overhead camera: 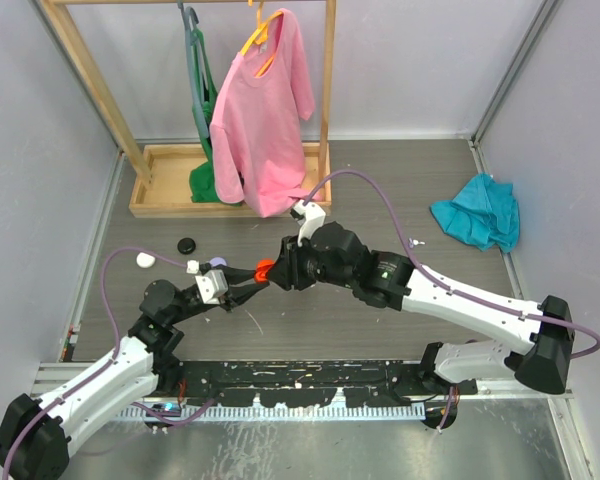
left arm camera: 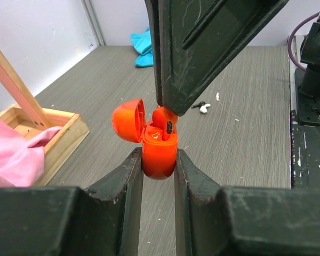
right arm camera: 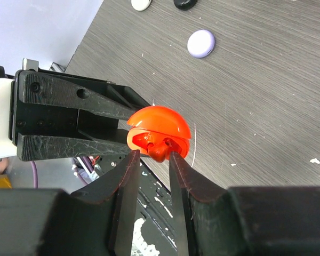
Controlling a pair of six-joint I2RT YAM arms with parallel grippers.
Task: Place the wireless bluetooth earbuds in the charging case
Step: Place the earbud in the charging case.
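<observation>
I am gripping the glossy orange-red plastic charging case with my left gripper. Its fingers are pressing on the case's lower half, the lid is hanging open to one side, and all of it is hovering above the grey wood-grain table. My right gripper is pinching a small red plastic earbud right at the case's open mouth. A lilac round plastic case is lying on the table, and a tiny white earbud is lying well apart.
</observation>
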